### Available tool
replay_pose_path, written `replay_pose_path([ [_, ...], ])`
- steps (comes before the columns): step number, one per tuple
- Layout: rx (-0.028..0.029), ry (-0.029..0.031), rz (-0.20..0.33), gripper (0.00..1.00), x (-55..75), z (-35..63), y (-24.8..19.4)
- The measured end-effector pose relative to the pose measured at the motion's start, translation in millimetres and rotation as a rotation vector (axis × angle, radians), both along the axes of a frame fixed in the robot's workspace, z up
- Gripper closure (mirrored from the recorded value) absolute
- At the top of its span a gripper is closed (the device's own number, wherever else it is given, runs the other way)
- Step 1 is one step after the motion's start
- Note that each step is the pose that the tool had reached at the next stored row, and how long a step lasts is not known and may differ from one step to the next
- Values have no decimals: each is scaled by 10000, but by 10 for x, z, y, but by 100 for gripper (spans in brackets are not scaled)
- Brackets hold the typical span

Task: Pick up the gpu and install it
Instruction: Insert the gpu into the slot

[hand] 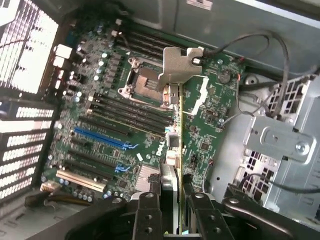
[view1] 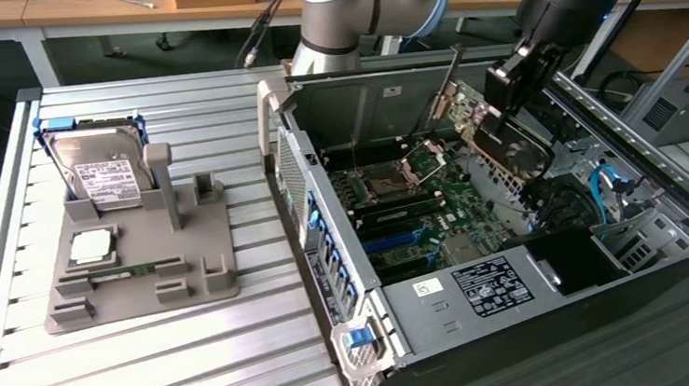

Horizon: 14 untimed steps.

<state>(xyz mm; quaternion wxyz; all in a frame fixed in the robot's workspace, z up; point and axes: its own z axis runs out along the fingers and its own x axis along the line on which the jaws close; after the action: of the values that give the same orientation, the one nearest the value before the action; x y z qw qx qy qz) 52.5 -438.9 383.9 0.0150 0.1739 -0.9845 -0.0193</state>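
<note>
My gripper (view1: 513, 85) is shut on the gpu (view1: 489, 133) and holds it tilted in the air above the open computer case (view1: 324, 251), over the green motherboard (view1: 428, 214). In the wrist view the gpu (hand: 175, 135) appears edge-on between my two black fingers (hand: 149, 215), which clamp its near end. Its silver end bracket (hand: 179, 65) points away from my gripper (hand: 173, 220), toward the board's processor socket (hand: 142, 82). Beneath the card lie the blue and black expansion slots (hand: 102, 137). The card hangs apart from the board.
A grey fixture (view1: 139, 267) on the slatted table at the exterior view's left holds a silver hard drive (view1: 99, 172), a processor chip (view1: 91, 245) and a narrow memory stick (view1: 139, 267). Inside the case are a power supply (view1: 490, 285), blue cables (view1: 605, 179) and a drive cage (hand: 280, 140).
</note>
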Motion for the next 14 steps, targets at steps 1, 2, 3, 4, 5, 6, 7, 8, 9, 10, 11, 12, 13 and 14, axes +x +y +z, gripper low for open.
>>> replay_pose_path([
  [1,-1,0,370,73,0,-1,0],
  [2,-1,0,531,73,0,-1,0],
  [3,-2,0,717,73,0,-1,0],
  [4,-3,0,1020,73,0,-3,0],
  [5,-3,0,1207,73,0,-3,0],
  [6,-4,0,1348,73,0,-3,0],
  [7,-5,0,1663,73,0,-4,0],
  [8,-5,0,1907,73,0,-5,0],
  [9,-5,0,2075,73,0,-5,0],
  [10,-5,0,2256,73,0,-6,0],
  [11,-6,0,2430,73,0,-6,0],
  [12,-6,0,2603,73,0,-6,0],
  [13,-6,0,2845,73,0,-7,0],
  [14,-6,0,3005,73,0,-7,0],
])
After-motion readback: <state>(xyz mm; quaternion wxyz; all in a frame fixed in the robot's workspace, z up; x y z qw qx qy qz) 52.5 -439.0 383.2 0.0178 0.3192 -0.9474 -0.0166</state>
